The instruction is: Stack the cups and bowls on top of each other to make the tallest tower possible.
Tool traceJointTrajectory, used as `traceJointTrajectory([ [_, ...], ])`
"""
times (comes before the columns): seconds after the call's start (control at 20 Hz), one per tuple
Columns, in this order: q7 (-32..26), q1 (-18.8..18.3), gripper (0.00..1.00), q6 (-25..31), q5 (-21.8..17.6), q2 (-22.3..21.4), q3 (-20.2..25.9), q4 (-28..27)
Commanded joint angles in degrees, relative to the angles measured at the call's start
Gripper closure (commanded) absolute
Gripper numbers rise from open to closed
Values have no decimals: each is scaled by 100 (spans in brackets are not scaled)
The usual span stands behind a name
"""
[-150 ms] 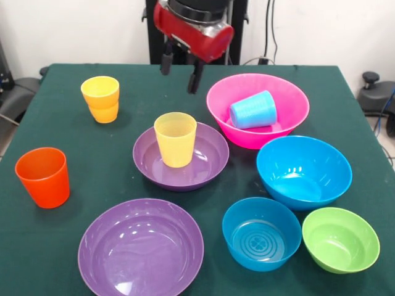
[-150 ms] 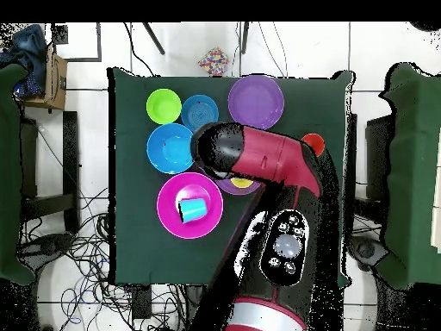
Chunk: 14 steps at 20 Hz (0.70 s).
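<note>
Hung the hand [image 1: 181,74] above the middle of the green-covered bench [image 1: 74,142], its two dark fingers parted and holding nothing. Hovered between the stacked amber-yellow cups [image 1: 101,98] and the big pink bowl [image 1: 257,108], clear of both.

Lay the light blue cup [image 1: 253,110] on its side inside the pink bowl, mouth turned away from the middle of the bench. Stood the pale yellow cup [image 1: 176,139] upright in one purple bowl [image 1: 181,156] at the bench's centre. Sat the two amber-yellow cups nested one in the other, upright, on the cloth. Stood the orange cup [image 1: 43,177] alone and upright, well apart from the rest.

Rested the second purple bowl [image 1: 141,248] empty at the near edge in the front view. Sat the big blue bowl [image 1: 304,171] just beside the pink one, with the small blue bowl [image 1: 261,234] and the small green bowl [image 1: 340,239] side by side nearer still, all three empty and upright.

Covered much of the centre purple bowl in the overhead view with the red arm [image 2: 267,159], and hid the amber-yellow cups there altogether.
</note>
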Motion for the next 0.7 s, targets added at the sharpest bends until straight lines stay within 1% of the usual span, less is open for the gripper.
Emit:
traceJointTrajectory([
  [0.05, -518, -375, 0, 76, -350, -134, 484, 790],
  [0.25, -729, -608, 0, -197, -490, -84, 632, 912],
  [0.7, -881, -878, 0, -515, -905, 86, 841, 883],
])
